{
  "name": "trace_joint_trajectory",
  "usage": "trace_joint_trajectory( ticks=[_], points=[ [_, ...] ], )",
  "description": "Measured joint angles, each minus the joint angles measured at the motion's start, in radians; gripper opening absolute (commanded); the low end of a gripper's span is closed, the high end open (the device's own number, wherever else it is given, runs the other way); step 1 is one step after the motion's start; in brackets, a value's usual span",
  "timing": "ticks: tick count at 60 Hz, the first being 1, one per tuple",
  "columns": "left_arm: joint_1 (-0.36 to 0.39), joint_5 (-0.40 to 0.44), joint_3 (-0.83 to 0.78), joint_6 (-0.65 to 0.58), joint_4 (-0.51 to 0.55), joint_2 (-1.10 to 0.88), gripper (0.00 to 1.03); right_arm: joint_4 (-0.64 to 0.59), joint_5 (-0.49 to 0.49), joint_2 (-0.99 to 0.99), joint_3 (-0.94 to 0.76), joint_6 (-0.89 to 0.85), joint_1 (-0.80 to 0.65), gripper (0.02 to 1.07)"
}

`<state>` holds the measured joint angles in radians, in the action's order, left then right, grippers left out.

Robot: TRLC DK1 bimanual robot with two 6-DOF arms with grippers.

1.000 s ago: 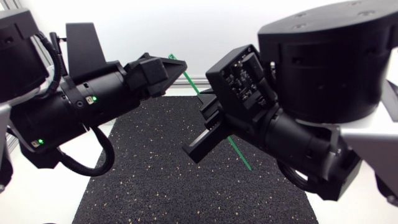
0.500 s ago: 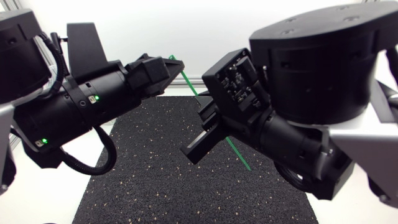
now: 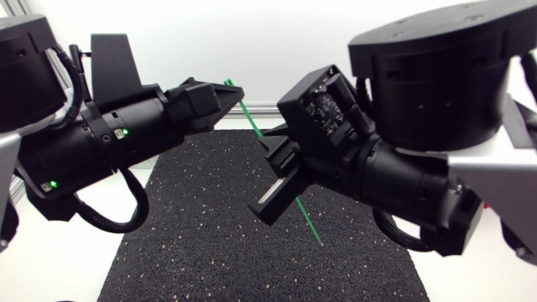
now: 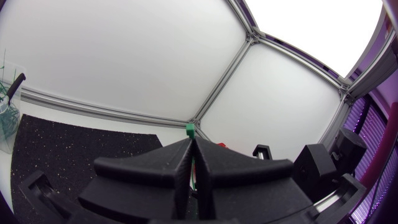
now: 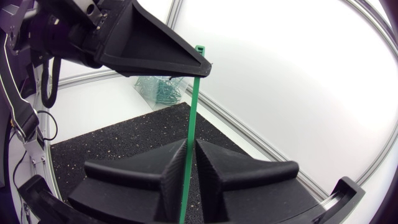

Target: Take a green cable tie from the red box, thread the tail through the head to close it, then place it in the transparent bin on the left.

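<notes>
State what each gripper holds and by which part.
Both hold one green cable tie: the left gripper just below its head, the right gripper farther along the strap.

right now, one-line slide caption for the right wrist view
Right pincer and left pincer shut on a straight green cable tie over the black mat

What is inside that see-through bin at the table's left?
A tangle of green cable ties lies in the transparent bin. The left gripper, shut on a straight tie, covers part of the bin, so how full it is cannot be seen.
</notes>
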<state>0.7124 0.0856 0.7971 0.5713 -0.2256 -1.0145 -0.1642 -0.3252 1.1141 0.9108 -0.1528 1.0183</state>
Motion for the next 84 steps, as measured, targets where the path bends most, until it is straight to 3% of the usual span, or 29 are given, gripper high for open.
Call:
trace_joint_trajectory(
  ticks=[14, 29, 42, 47, 56, 68, 78, 84],
  points=[
    [-0.064, 0.136, 0.0, -0.06, 0.085, 0.025, 0.04, -0.046, 0.19, -0.055, 0.0, -0.008, -0.106, 0.54],
    [-0.082, 0.314, 0.0, -0.174, 0.173, 0.053, 0.04, -0.07, 0.596, -0.059, 0.0, -0.019, -0.294, 0.54],
    [-0.17, 0.488, 0.021, -0.246, 0.237, 0.044, 0.04, -0.107, 0.947, -0.029, 0.005, -0.061, -0.462, 0.54],
    [-0.204, 0.598, 0.056, -0.262, 0.279, 0.013, 0.04, -0.126, 1.043, -0.01, 0.013, -0.087, -0.484, 0.52],
    [-0.236, 0.728, 0.103, -0.253, 0.301, -0.05, 0.04, -0.134, 1.138, 0.026, 0.027, -0.102, -0.477, 0.49],
    [-0.228, 0.805, 0.126, -0.206, 0.304, -0.09, 0.04, -0.151, 1.209, 0.073, 0.047, -0.106, -0.465, 0.41],
    [-0.218, 0.823, 0.135, -0.182, 0.296, -0.101, 0.04, -0.154, 1.25, 0.08, 0.051, -0.106, -0.463, 0.27],
    [-0.218, 0.824, 0.135, -0.174, 0.289, -0.108, 0.04, -0.155, 1.278, 0.08, 0.053, -0.106, -0.463, 0.26]
  ],
)
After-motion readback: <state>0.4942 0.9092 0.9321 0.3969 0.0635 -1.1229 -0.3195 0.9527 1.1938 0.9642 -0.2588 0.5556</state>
